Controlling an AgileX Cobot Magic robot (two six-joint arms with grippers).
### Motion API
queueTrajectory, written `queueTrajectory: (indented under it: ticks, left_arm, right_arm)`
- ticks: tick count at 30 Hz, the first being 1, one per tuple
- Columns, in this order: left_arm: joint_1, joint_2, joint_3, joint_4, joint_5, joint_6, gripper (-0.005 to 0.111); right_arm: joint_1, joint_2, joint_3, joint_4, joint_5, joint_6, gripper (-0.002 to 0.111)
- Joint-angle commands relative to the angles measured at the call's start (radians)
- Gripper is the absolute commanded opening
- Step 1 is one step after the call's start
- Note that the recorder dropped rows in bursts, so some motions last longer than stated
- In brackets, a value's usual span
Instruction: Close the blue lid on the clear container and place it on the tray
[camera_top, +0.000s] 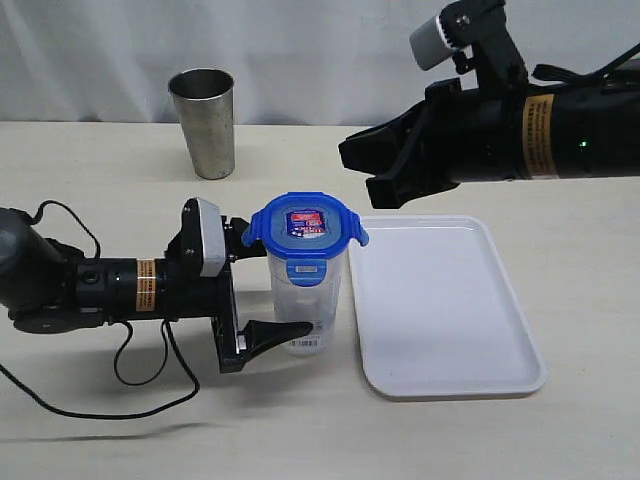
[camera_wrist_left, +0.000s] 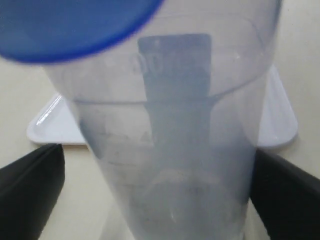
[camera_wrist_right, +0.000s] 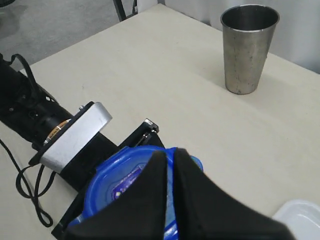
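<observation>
Blue lid (camera_top: 306, 229) sits on the container (camera_top: 305, 295) at table centre, with the tray (camera_top: 455, 375) at its 3 o'clock. My left gripper (camera_wrist_left: 160, 195) straddles the lower body with fingers spread wide and clamping nothing, and my right gripper (camera_wrist_right: 169, 152) hangs above at its 1 o'clock, fingers pressed together, empty. The side flaps (camera_top: 357, 236) look splayed, so I judge I should grip the body squarely, press them down, then lift upright over the tray's rim; the lid's red-and-white sticker (camera_top: 306, 222) and the base's barcode label (camera_top: 316, 343) are too small to read.
</observation>
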Motion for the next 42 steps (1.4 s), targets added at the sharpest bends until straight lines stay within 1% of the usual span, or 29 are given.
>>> queueTrajectory:
  ticks: [1,6,10,12,16,18,19,23,29,31,39,42]
  left_arm:
    - [-0.020,0.036,-0.050,0.012,-0.018,-0.042,0.091]
    - [-0.050,0.035,-0.074,0.009,-0.037,-0.050,0.091]
    - [-0.073,0.035,-0.078,-0.017,-0.033,-0.050,0.091]
    - [-0.078,0.035,-0.078,-0.026,-0.030,-0.050,0.091]
    - [-0.078,0.035,-0.078,-0.025,-0.026,-0.050,0.091]
    - [-0.078,0.035,-0.078,-0.025,-0.026,-0.050,0.091]
    - [-0.078,0.035,-0.078,-0.025,-0.026,-0.050,0.091]
    - [-0.078,0.035,-0.078,-0.025,-0.026,-0.050,0.091]
    - [-0.078,0.035,-0.078,-0.041,-0.026,-0.043,0.091]
    - [-0.078,0.035,-0.078,-0.041,-0.026,-0.043,0.091]
    - [-0.078,0.035,-0.078,-0.032,-0.017,-0.043,0.091]
    - [-0.078,0.035,-0.078,-0.032,-0.019,-0.043,0.091]
  right_arm:
    - [-0.001,0.020,0.008,-0.002,-0.003,0.015,0.005]
    - [-0.001,0.023,0.008,-0.002,-0.003,0.049,0.005]
    - [-0.001,0.021,0.008,-0.002,0.053,0.110,0.006]
    - [-0.001,0.021,0.008,-0.002,0.075,0.139,0.013]
    - [-0.003,0.021,-0.002,-0.002,0.090,0.210,0.034]
    - [-0.003,0.023,-0.012,-0.002,0.114,0.252,0.042]
    - [-0.005,0.023,-0.017,-0.002,0.142,0.278,0.044]
    - [-0.007,0.029,-0.039,-0.002,0.278,0.315,0.043]
    - [-0.007,0.029,-0.037,-0.002,0.534,0.373,0.043]
    - [-0.007,0.029,-0.037,-0.002,0.579,0.375,0.043]
    - [-0.007,0.029,-0.033,-0.002,0.575,0.359,0.043]
    - [-0.007,0.029,-0.022,-0.002,0.532,0.359,0.043]
